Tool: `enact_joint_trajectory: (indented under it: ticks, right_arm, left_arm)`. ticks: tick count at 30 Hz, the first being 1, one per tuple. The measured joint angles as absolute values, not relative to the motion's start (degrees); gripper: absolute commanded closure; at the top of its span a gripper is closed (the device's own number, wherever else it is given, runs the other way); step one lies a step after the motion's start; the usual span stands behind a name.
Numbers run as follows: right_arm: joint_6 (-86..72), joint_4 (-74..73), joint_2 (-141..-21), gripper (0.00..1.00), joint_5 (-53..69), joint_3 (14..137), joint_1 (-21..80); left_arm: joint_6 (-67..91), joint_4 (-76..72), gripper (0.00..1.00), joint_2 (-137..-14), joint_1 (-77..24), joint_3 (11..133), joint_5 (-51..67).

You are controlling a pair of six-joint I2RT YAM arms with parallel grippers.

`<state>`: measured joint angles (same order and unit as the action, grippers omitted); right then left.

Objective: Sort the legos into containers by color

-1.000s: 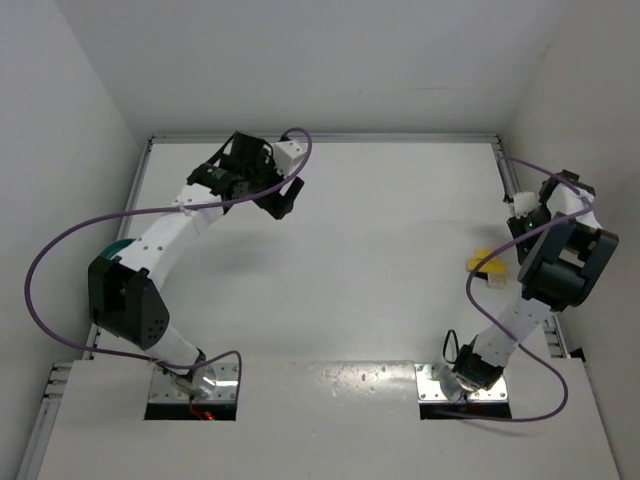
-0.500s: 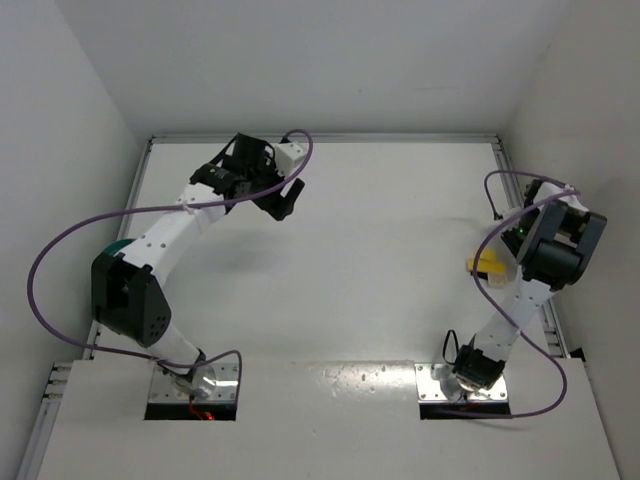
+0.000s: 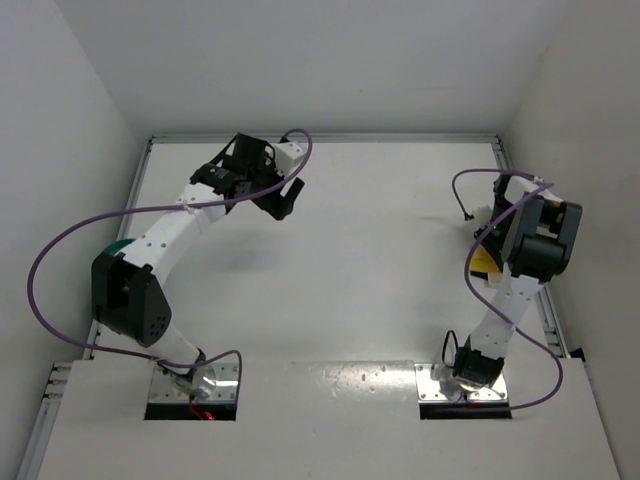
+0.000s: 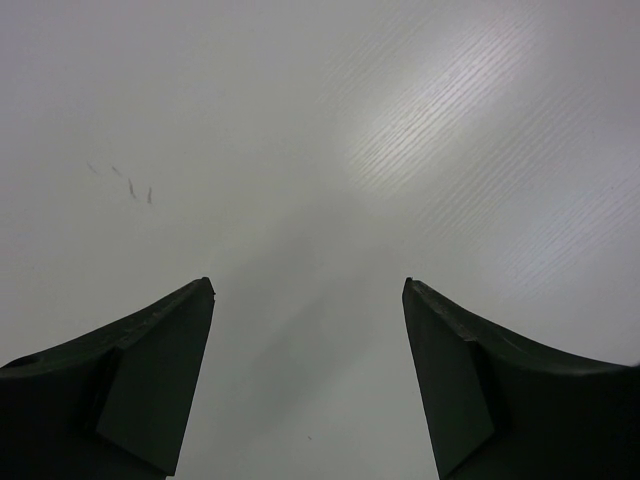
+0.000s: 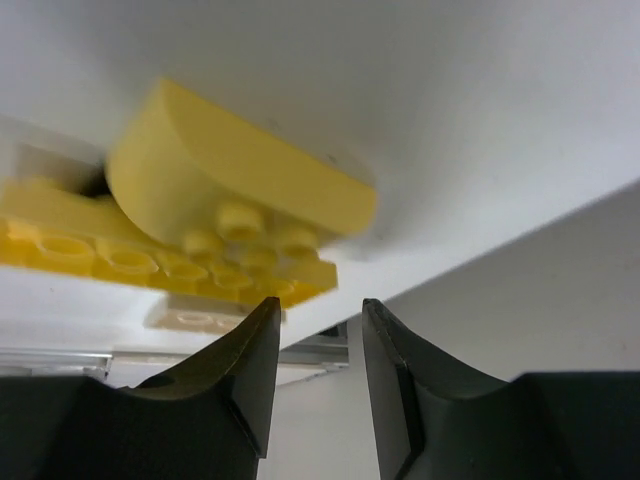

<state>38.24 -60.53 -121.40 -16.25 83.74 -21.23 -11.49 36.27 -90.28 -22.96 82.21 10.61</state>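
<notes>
Right hand (image 5: 320, 305): parted by a narrow gap, pinching nothing, aimed at the yellow legos (image 5: 230, 215) from just beside them.
Left hand (image 4: 308, 285): spread wide, holding nothing, over bare bench (image 4: 300, 120).
Yellow legos: on the bench near its right edge; a rounded piece against a flat studded plate, joined or merely touching, cannot tell.
Pale studded piece (image 5: 200, 318): just beside the yellow ones, colour uncertain.
Step in hand: likely lining up to pick a yellow piece.
Next move: probably calls for a wider spread, then closing across one piece alone, clear of its neighbours.
Teal bowl (image 3: 118, 247): only a sliver showing behind the left arm, well apart from the yellow legos, across the bench.
Contents: hidden; compartments and any bricks inside not to be told.
</notes>
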Motion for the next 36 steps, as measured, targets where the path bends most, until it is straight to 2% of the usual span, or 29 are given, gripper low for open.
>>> enact_joint_trajectory:
  ticks: [11,18,24,26,30,36]
  right_arm:
    - [36.05,-61.17,-122.58,0.57,-13.89,81.97,-18.2]
    - [35.77,-66.85,-123.28,0.54,3.27,83.13,-13.91]
    - [36.64,-71.09,-125.38,0.49,20.12,95.85,-6.24]
    - [36.62,-70.65,-123.94,0.48,22.87,98.19,-5.04]
    - [38.98,-70.78,-116.86,0.42,21.02,95.02,-6.85]
    - [45.41,-72.62,-104.07,0.36,11.57,81.67,-11.94]
  left_arm:
    - [-11.44,36.07,0.18,-90.28,-22.9,81.34,9.67]
    - [-11.35,36.01,0.18,-90.28,-22.83,81.1,10.02]
    - [-11.33,35.97,0.17,-90.28,-22.83,81.08,10.66]
    - [-11.35,35.86,0.11,-90.28,-22.57,81.03,11.05]
    - [-11.07,34.74,0.01,-89.12,-22.11,79.07,12.58]
    - [-10.83,33.12,0.01,-85.73,-20.56,75.61,15.77]
